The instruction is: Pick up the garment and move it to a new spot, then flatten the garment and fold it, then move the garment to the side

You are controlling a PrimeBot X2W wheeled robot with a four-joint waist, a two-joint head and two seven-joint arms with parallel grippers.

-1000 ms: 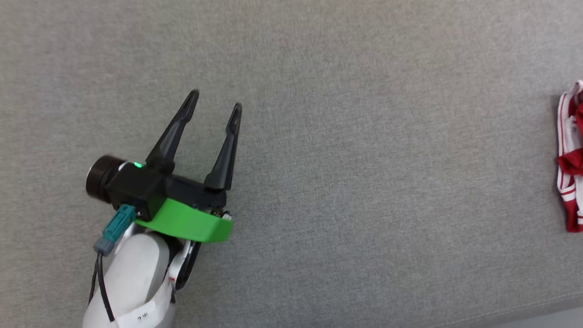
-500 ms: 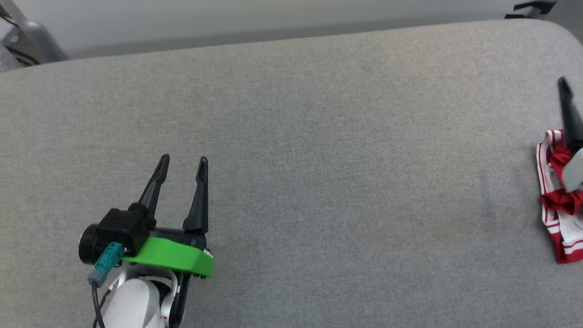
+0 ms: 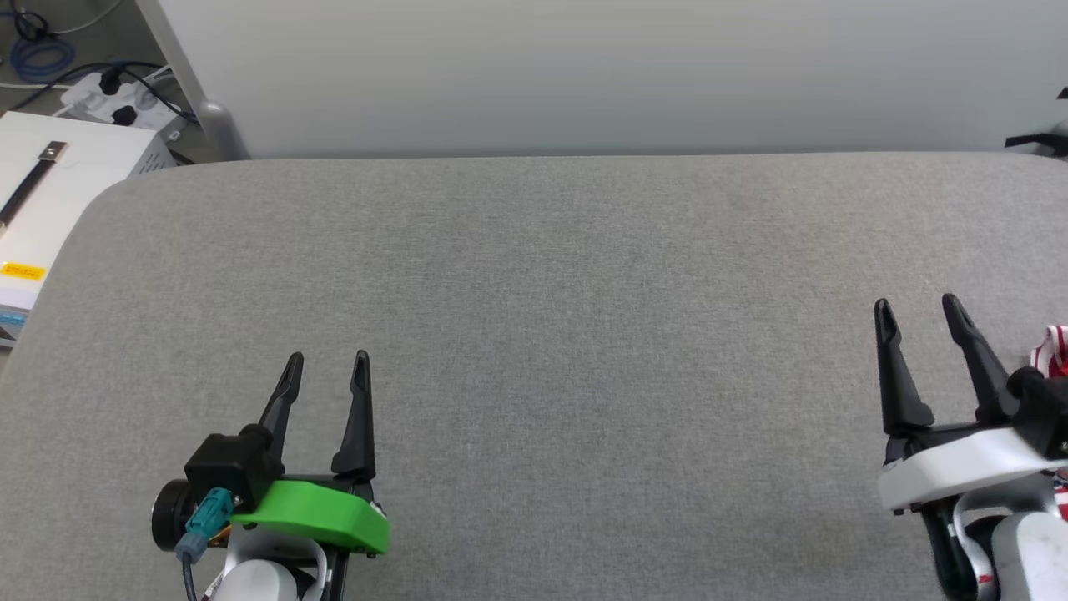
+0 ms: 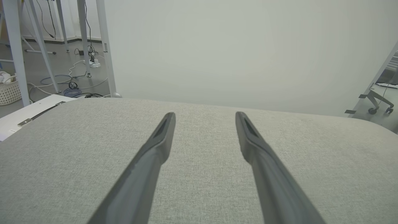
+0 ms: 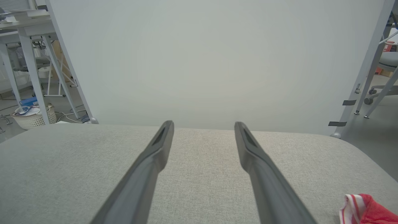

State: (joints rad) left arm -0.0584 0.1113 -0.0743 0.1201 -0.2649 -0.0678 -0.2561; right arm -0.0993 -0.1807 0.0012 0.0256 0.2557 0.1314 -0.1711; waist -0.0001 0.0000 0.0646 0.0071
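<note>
1. Your left gripper [image 3: 327, 359], lower left: jaws open, empty.
2. Your right gripper [image 3: 915, 302], lower right: jaws open, empty.
3. The garment [image 3: 1053, 346] lies folded on the surface [image 3: 534, 275] at the right edge, partly behind your right gripper.

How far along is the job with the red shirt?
Done: the red and white striped garment is folded and set aside at the right edge of the grey padded surface. In hand: nothing; left gripper and right gripper are open and empty. Left: nothing but drawing the arms back to rest.
</note>
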